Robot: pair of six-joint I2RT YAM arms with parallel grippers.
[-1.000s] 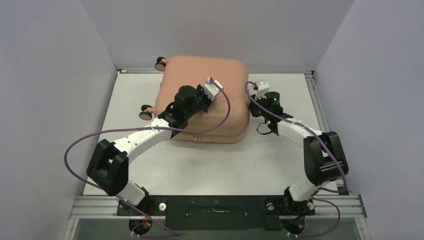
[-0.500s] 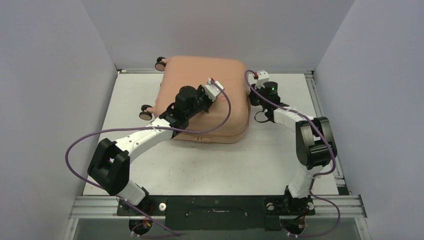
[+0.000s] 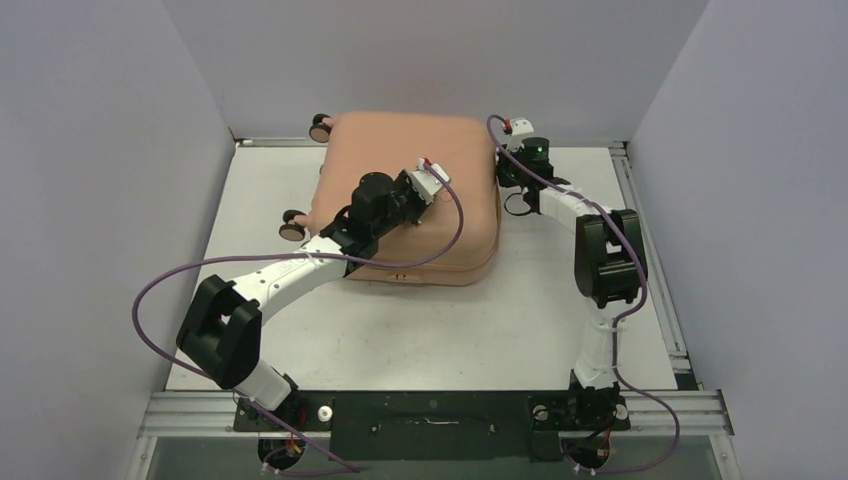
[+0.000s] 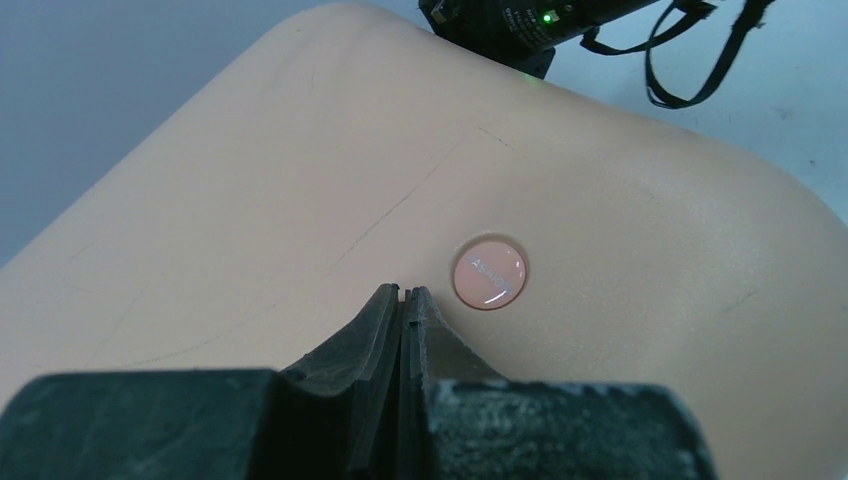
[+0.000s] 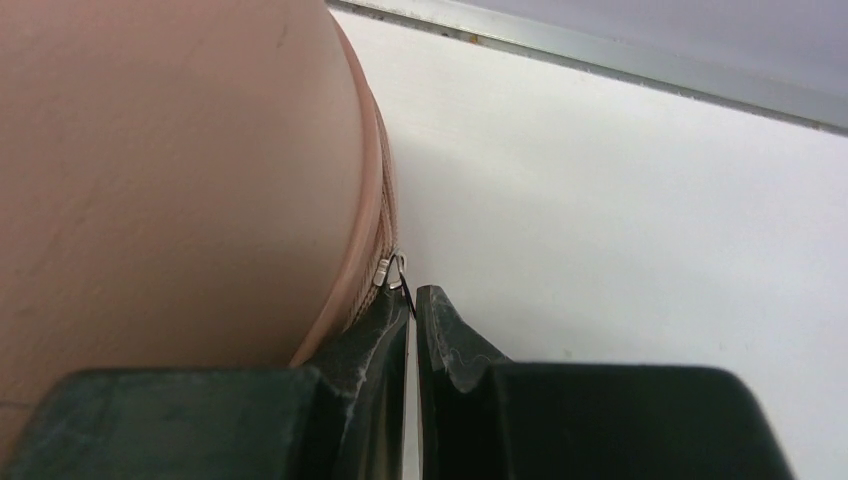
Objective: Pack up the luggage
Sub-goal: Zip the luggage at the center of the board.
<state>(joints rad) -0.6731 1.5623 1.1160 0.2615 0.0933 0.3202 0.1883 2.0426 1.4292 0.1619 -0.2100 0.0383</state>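
Note:
The salmon-pink luggage [image 3: 400,140] lies flat and closed at the back of the table, with two wheels [image 3: 320,127] on its left side. My left gripper [image 3: 437,195] is shut and empty, its tips resting on the shell [image 4: 300,150] just beside the round logo dot [image 4: 489,272]. In the left wrist view the gripper [image 4: 403,292] shows no gap. My right gripper [image 3: 502,176] is at the luggage's right side near the back corner. In the right wrist view it [image 5: 411,292] is pinched on a thin black zipper pull below the silver slider [image 5: 390,270] on the zip seam.
The white table [image 5: 620,200] lies open to the right of the luggage, ending in a metal rail at the back [image 5: 600,55]. Grey walls enclose left, back and right. Purple cables loop from both arms [image 3: 160,290].
My right gripper has moved toward the back along the luggage's right side, and its elbow has swung inward. The left gripper and the luggage have not moved.

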